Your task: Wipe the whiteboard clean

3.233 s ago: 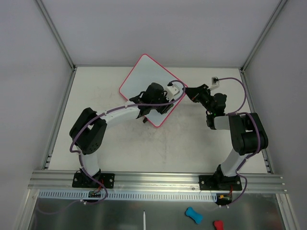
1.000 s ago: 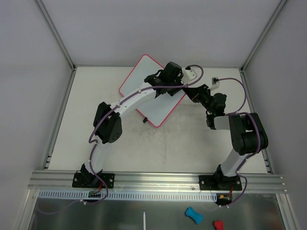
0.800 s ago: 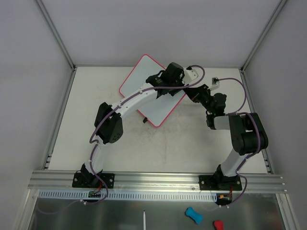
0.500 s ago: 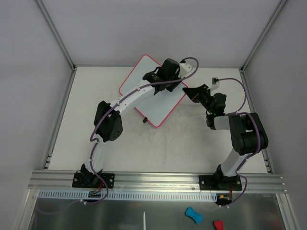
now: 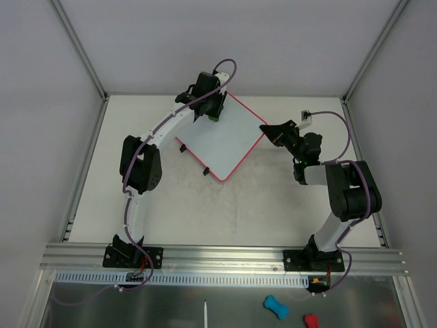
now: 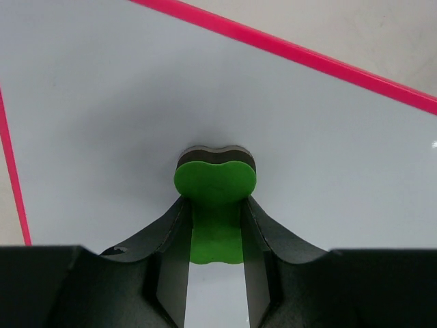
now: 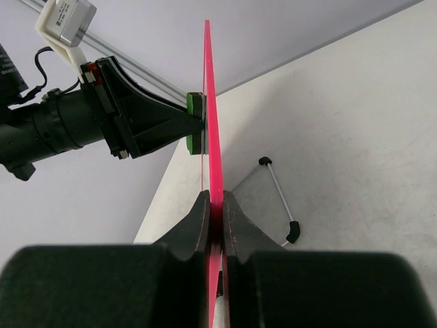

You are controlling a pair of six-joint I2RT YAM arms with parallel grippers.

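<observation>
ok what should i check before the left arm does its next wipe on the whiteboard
1. Eraser grip: ok. The left fingers clamp the green eraser on both sides.
2. Eraser contact: ok. Its dark face sits flat against the whiteboard.
3. Board steadied: ok. The right fingers pinch its pink frame at the edge.
4. Sweep room: ok. The eraser is near the board's middle, with bare board toward the near side.
5. Ink left: cannot tell. The visible surface looks clean, but the patch under the eraser is hidden.
</observation>
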